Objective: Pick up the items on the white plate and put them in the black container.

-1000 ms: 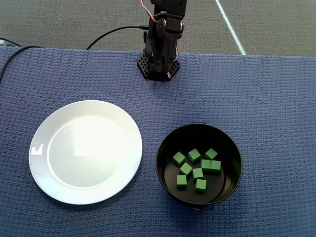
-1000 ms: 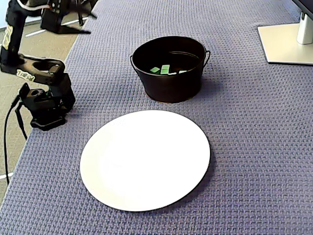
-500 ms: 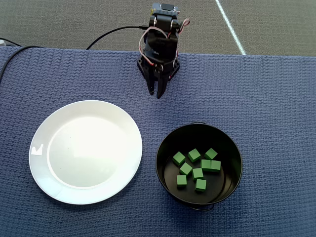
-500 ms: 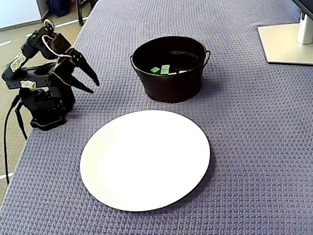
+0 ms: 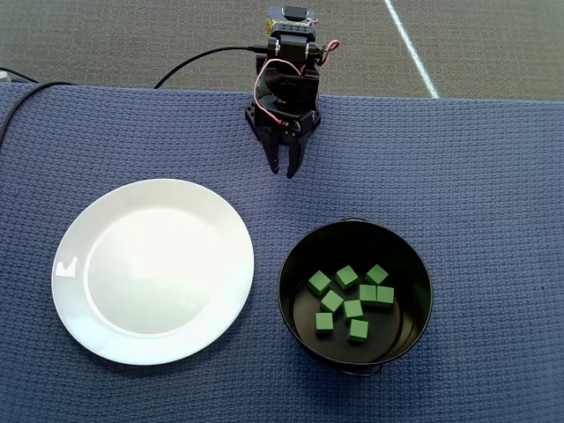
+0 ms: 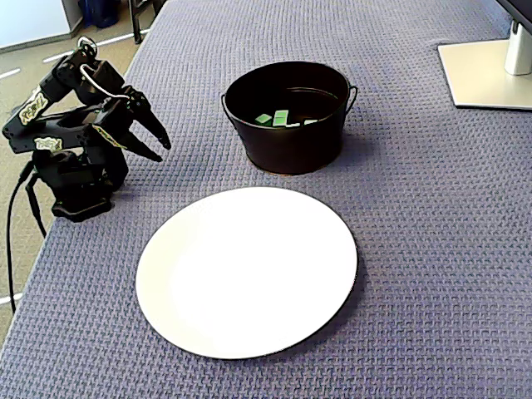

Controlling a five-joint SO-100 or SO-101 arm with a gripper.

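Overhead view: plate at left on the desk, container just right of it, apart, nine cubes inside the container, claw behind both, over the desk, empty.

You're looking at what reads as an office or lab corner set up for a robot demo: a table covered with a blue waffle-weave mat, with grey low-pile carpet beyond its edge, marked by a white floor line. In the fixed view a flat pale monitor-type stand sits at the mat's far right corner (only its base and post show). A black cable trails off the table behind the small hobby arm, clamped at the edge
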